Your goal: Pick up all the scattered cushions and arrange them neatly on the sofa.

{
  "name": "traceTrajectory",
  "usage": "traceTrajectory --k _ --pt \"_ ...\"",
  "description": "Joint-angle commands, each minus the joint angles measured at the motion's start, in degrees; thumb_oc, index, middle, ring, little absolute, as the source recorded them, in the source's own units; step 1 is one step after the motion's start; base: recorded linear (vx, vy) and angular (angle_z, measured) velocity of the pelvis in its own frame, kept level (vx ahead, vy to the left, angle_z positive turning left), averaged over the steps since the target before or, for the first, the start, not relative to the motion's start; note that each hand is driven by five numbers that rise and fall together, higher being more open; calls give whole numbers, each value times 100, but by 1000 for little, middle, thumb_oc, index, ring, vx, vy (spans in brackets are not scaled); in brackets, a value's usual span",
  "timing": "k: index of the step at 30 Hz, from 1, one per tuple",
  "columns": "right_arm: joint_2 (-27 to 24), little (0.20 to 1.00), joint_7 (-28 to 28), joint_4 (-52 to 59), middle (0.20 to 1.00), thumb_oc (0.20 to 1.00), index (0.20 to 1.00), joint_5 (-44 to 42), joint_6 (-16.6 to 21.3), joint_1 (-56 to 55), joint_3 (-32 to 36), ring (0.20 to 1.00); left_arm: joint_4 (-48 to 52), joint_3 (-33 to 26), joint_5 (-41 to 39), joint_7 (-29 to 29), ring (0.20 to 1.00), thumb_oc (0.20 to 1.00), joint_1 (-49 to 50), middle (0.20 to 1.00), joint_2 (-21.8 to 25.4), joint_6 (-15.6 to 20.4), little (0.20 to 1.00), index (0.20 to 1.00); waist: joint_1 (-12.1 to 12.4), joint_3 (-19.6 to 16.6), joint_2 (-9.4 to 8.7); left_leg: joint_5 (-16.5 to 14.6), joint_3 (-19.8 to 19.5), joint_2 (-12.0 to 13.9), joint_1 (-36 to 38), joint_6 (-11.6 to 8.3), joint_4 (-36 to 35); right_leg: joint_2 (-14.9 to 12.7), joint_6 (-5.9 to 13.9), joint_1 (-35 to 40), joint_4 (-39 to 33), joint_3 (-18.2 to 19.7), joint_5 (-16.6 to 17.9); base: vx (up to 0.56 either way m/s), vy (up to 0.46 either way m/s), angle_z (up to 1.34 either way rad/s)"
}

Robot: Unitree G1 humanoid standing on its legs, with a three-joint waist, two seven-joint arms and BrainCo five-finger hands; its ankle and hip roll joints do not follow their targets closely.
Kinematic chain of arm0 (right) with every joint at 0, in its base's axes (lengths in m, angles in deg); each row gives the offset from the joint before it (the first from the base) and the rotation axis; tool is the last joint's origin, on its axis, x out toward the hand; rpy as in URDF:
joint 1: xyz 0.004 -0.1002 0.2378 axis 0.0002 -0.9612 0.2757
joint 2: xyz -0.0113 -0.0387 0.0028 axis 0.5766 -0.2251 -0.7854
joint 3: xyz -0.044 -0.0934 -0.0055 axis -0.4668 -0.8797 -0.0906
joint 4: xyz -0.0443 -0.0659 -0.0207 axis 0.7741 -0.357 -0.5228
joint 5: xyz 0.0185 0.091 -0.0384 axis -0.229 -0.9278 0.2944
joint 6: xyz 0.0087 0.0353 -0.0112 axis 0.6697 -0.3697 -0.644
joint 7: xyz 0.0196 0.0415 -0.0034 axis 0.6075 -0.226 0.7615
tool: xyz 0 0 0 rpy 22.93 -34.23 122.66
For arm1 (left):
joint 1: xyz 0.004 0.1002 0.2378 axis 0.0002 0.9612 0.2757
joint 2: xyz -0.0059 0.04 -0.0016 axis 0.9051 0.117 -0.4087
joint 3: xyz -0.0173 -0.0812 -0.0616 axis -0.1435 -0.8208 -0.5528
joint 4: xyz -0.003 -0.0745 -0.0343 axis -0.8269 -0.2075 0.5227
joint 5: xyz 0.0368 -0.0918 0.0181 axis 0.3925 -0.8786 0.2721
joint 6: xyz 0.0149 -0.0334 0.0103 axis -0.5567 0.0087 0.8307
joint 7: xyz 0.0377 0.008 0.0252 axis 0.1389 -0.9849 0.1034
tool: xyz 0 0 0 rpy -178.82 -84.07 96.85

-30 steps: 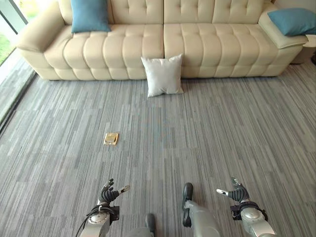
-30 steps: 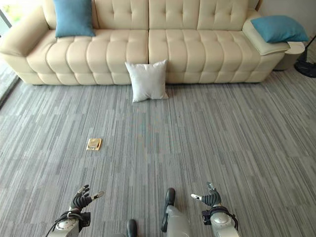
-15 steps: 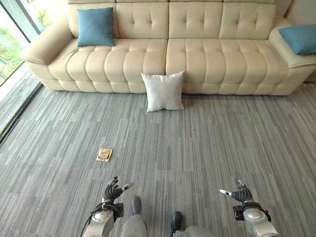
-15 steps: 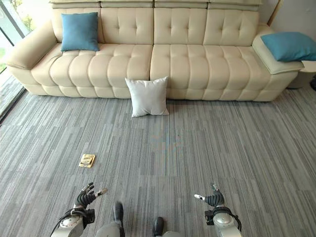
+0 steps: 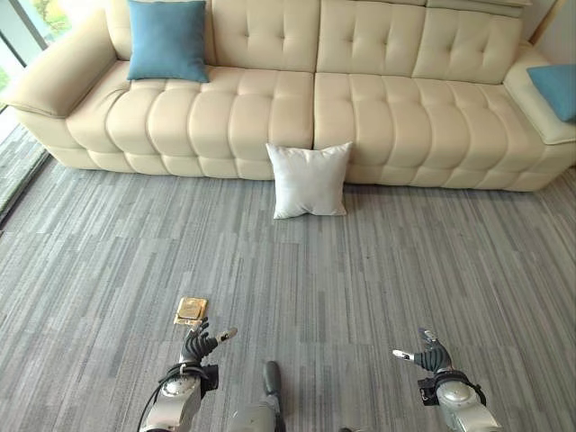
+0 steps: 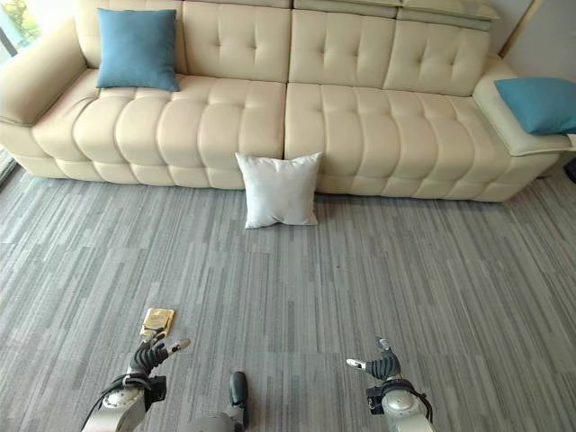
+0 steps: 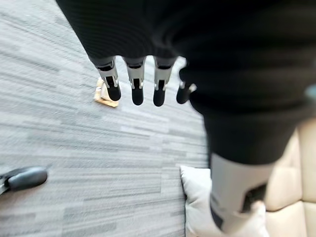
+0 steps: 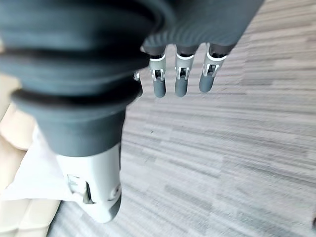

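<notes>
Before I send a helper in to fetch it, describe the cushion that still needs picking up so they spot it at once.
Find the long cream sofa across the far side of the room. On the grey carpet in front of it, a white cushion stands propped against the sofa's base, near the seam between the two seats. It is the one white cushion and the one on the floor; the blue cushions lie up on the sofa.

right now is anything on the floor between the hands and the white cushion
Nothing visible blocks it. Bare carpet lies between both hands and the white cushion. A small tan object sits just ahead of the left hand, off to the side.
</notes>
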Motion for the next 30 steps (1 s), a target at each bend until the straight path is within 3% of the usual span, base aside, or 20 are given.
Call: traceTrajectory --k 1,2,4,6,8,10,14,15,19,22,25,26,28,29,30 --pt "-181 1000 -1 177 1000 1000 1000 124 28 -6 -46 1000 128 -5 52 -47 1000 1000 198 1000 118 124 1000 1000 76 32 67 -785 -173 350 191 -511 391 -30 268 -649 685 136 359 172 167 -32" --pt "-128 1000 21 176 1000 1000 1000 94 23 -31 -34 1000 107 -19 60 -29 1000 1000 171 1000 105 135 1000 1000 -37 122 200 -842 -165 353 466 -494 239 15 167 -1099 906 57 428 150 125 -26" --pt "-122 1000 17 175 1000 1000 1000 64 31 -25 -16 1000 133 -28 51 -23 1000 1000 168 1000 96 138 1000 1000 -69 153 237 -878 -149 350 564 -499 197 6 121 -1211 735 -54 374 182 35 -2" --pt "-181 1000 -38 155 1000 1000 1000 35 -35 -11 76 1000 368 -37 -7 10 1000 1000 159 1000 83 147 1000 1000 -237 293 255 -1098 -154 230 959 -569 141 -9 150 -1554 -676 -439 664 363 -85 -26" --pt "-189 1000 -39 139 1000 1000 1000 99 -77 -41 119 1000 432 -52 -11 -2 1000 1000 134 1000 51 165 1000 1000 -354 361 240 -1261 -214 234 1168 -629 179 50 266 -1685 -1284 -493 897 298 -119 -1" --pt "-207 1000 -32 112 1000 1000 1000 70 -80 -82 149 1000 424 -45 -6 30 1000 1000 87 1000 46 204 1000 1000 -400 343 200 -1388 -268 215 1257 -661 225 70 315 -1625 -1526 -460 929 247 -128 23" --pt "-216 1000 -25 -73 1000 1000 1000 -53 16 -103 175 1000 163 37 -10 44 1000 1000 30 1000 -75 217 1000 1000 -473 136 211 -1539 -347 323 1530 -769 259 86 151 -1381 -1411 -433 1049 315 -170 30" --pt "-269 1000 -63 -117 1000 1000 1000 -143 66 -57 201 1000 54 72 -79 45 1000 1000 13 1000 -127 210 1000 1000 -517 74 293 -1534 -358 482 1554 -882 353 148 63 -1239 -1328 -530 937 260 -171 37" --pt "-310 1000 -53 -45 1000 1000 1000 -257 111 -10 201 1000 -140 96 -105 31 1000 1000 -22 1000 -154 189 1000 1000 -543 -13 346 -1306 -394 657 1484 -1055 739 275 -106 -1033 -1336 -615 762 221 -152 43" --pt "-345 1000 -48 26 1000 1000 1000 -324 152 15 162 1000 -174 104 -165 27 1000 1000 -29 1000 -148 175 1000 1000 -480 51 307 -872 -567 729 1081 -1205 1929 423 -315 -681 -1408 -571 541 202 -177 -1" --pt "-355 1000 -57 84 1000 1000 1000 -371 142 -3 177 1000 -139 116 -248 27 1000 1000 3 1000 -151 167 1000 1000 -372 139 174 -650 -713 686 550 -1128 2824 436 -496 -433 -1430 -484 334 231 -134 -14" --pt "-384 1000 -72 75 1000 1000 1000 -406 137 22 196 1000 -164 120 -217 27 1000 1000 12 1000 -148 131 1000 1000 -238 207 65 -995 -679 538 69 -941 2576 405 -468 -211 -1503 -383 229 288 -85 -33" --pt "-399 1000 -64 70 1000 1000 1000 -393 138 16 194 1000 -151 125 -201 32 1000 1000 40 1000 -144 119 1000 1000 -199 202 47 -1106 -672 481 16 -892 2262 395 -432 -152 -1536 -359 178 239 -5 -12" --pt "-427 1000 -79 56 1000 1000 1000 -386 147 14 180 1000 -146 144 -192 25 1000 1000 54 1000 -148 110 1000 1000 -148 196 59 -1032 -687 450 -128 -893 1872 416 -402 -65 -1588 -366 125 293 53 -17" --pt "-437 1000 -88 32 1000 1000 1000 -373 150 18 164 1000 -121 152 -187 10 1000 1000 71 1000 -145 100 1000 1000 -89 193 126 -730 -750 494 -323 -939 1416 501 -378 40 -1647 -328 69 381 83 -28"
